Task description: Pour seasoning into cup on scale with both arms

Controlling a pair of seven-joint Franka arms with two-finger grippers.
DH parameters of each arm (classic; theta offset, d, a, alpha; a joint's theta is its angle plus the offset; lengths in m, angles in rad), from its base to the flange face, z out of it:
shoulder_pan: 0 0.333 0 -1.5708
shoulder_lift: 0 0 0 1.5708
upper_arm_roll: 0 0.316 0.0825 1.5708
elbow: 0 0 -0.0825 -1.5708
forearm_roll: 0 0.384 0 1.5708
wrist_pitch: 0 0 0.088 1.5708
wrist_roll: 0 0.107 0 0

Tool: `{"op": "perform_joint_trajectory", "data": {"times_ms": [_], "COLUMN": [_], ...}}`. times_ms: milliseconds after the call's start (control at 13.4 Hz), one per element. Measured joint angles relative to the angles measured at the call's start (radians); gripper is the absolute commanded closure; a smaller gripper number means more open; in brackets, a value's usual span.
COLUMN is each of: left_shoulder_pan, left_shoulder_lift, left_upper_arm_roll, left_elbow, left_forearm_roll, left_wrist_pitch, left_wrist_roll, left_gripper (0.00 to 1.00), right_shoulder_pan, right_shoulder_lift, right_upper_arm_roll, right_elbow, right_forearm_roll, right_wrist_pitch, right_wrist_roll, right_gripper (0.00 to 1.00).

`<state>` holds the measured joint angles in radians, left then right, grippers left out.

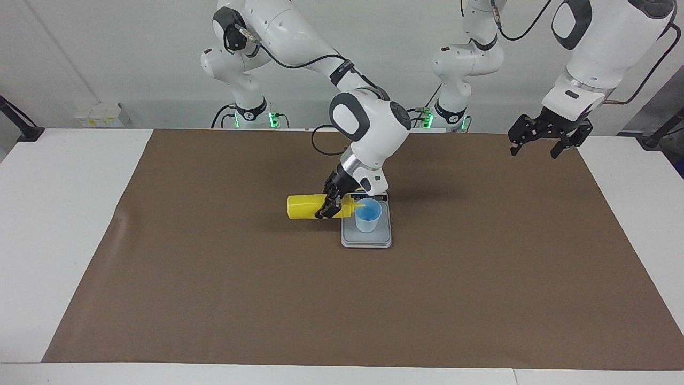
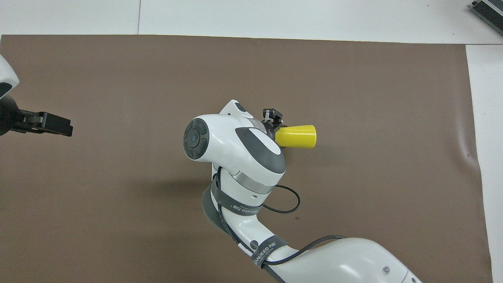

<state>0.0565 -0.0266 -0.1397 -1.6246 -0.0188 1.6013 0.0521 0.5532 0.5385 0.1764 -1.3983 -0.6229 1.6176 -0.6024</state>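
Near the middle of the frame you are seeing the scale carrying the cup on the brown mat covering the bench. The right hand is clamping the seasoning, lying level, nozzle over the cup's rim. At upper right, the left hand is hanging open, holding nothing, waiting.

Cup: hidden in the overhead view under the right arm.
Scale: likewise covered from above; display strip masked in the facing view.
Seasoning bottle: nozzle end concealed overhead; only the base end showed.
Left arm: cut off by the overhead picture's edge.
Nozzle-to-cup contact: too small to tell.
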Motion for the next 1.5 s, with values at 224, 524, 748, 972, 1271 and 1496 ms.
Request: {"op": "perform_joint_trajectory", "data": {"times_ms": [224,524,748,972,1271,1496], "left_shoulder_pan": [0.0,0.0,0.0,0.0,0.0,0.0], "left_shoulder_lift": [0.0,0.0,0.0,0.0,0.0,0.0], "left_upper_arm_roll": [0.0,0.0,0.0,0.0,0.0,0.0], "left_elbow": [0.0,0.0,0.0,0.0,0.0,0.0], "left_forearm_roll": [0.0,0.0,0.0,0.0,0.0,0.0], "left_wrist_pitch": [0.0,0.0,0.0,0.0,0.0,0.0], "left_wrist_roll": [0.0,0.0,0.0,0.0,0.0,0.0], "left_gripper": [0.0,0.0,0.0,0.0,0.0,0.0], "right_shoulder_pan": [0.009,0.054,0.052,0.041,0.021,0.02], "right_shoulder_lift": [0.005,0.007,0.025,0.057,0.083,0.093], "right_upper_arm_roll": [0.0,0.0,-0.004,-0.009,-0.011,-0.011], "right_elbow": [0.02,0.065,0.074,0.108,0.162,0.163], "right_forearm_roll": [-0.028,-0.047,-0.071,-0.082,-0.083,-0.083], "right_wrist_pitch": [-0.073,-0.174,-0.176,-0.176,-0.176,-0.164], "right_wrist_roll": [-0.018,-0.021,-0.016,-0.008,-0.007,0.007], "right_gripper": [1.0,1.0,1.0,1.0,1.0,1.0]}}
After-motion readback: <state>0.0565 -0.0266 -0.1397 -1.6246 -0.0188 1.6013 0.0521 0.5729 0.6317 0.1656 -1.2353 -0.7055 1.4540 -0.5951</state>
